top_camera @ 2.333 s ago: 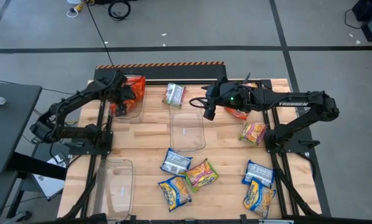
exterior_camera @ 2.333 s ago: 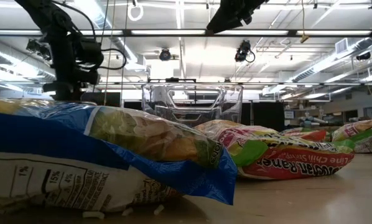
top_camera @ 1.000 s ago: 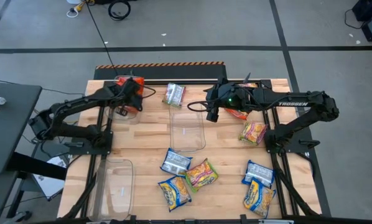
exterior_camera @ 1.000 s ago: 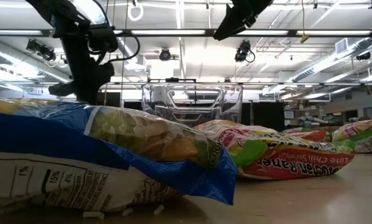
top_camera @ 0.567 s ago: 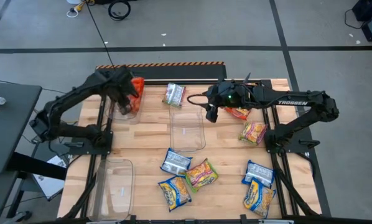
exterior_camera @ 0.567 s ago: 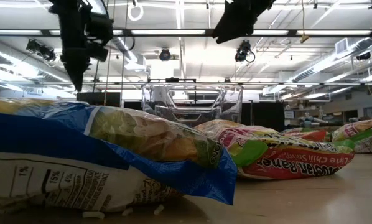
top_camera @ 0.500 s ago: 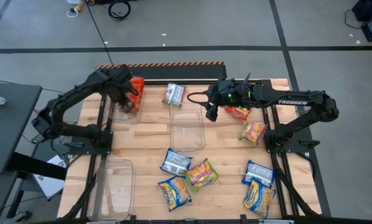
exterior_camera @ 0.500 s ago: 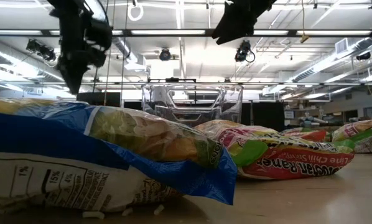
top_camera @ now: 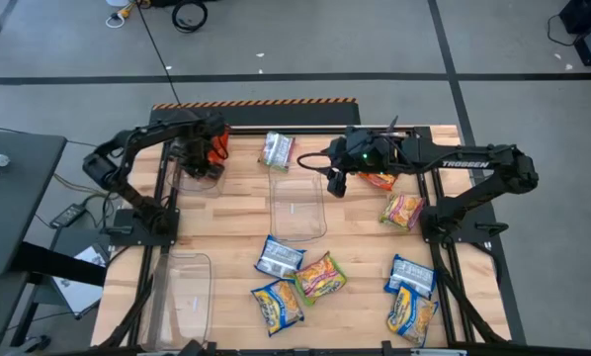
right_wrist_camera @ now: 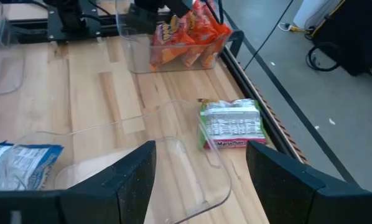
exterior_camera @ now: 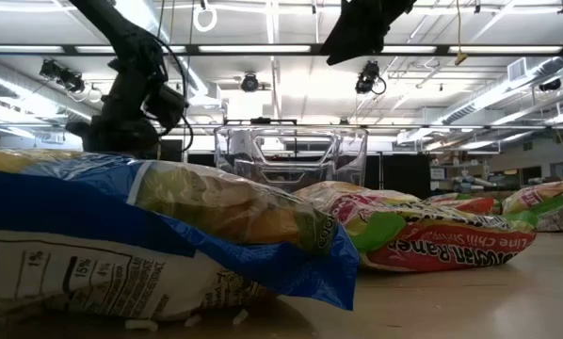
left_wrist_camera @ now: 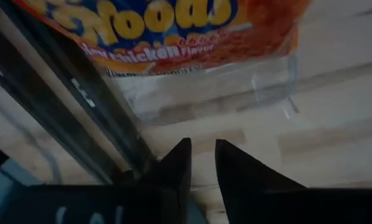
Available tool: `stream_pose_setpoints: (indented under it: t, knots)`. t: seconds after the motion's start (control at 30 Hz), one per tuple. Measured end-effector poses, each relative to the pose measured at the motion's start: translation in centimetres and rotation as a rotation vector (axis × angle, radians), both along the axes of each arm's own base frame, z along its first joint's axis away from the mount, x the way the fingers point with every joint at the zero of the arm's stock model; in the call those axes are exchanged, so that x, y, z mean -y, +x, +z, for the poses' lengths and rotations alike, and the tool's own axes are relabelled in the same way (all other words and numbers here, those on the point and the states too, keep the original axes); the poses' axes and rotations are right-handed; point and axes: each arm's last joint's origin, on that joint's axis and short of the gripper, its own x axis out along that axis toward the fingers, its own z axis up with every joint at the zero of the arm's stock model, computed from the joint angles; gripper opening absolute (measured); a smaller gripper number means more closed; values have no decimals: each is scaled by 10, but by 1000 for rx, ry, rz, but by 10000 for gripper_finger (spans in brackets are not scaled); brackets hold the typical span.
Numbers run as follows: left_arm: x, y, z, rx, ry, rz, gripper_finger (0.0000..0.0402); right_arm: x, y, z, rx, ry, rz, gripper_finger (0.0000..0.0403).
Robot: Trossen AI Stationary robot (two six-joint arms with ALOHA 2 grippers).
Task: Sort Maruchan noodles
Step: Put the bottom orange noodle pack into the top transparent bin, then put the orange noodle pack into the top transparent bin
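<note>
Left gripper point(top_camera: 205, 150): fingers nearly pressed together, holding nothing, low at the far-left bin point(top_camera: 199, 170); a moment ago my arm stood raised over that bin, and it has since swung down beside the orange-red packets point(right_wrist_camera: 185, 32). Those packets stand on edge inside the bin, long axes level, printed faces toward the table's middle; I judge this kind's deposit not yet done. Right gripper point(top_camera: 337, 182): fingers spread wide, empty, hovering at the far rim of the middle bin point(top_camera: 297, 208), barely shifted over the last second. Green-labelled packet point(right_wrist_camera: 231, 124): flat, label up, just beyond that bin, long axis roughly along the table's far edge. Remaining packets: scattered flat on the near and right-hand table point(top_camera: 236, 213), unsorted. Near-left bin point(top_camera: 187, 292): holds nothing visible.
</note>
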Motion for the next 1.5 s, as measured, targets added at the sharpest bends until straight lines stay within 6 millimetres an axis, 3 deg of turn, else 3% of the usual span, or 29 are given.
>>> stream_pose_setpoints:
  t: [0.37,0.6,1.03,1.17,1.5]
  knots:
    - [-4,2,-39,19,14,55,9,-13,0,-2,-17,7,-16,254]
    - [-20,13,-42,114,217,99,10,-13,-1,-3,-36,1,-26,254]
    - [-18,9,-34,82,254,121,13,-2,-27,-9,-251,140,-267,254]
    - [-13,5,-21,98,273,112,35,7,-41,-31,-408,194,-351,253]
    - [12,-14,20,146,300,105,130,48,-77,-121,-604,325,-530,231]
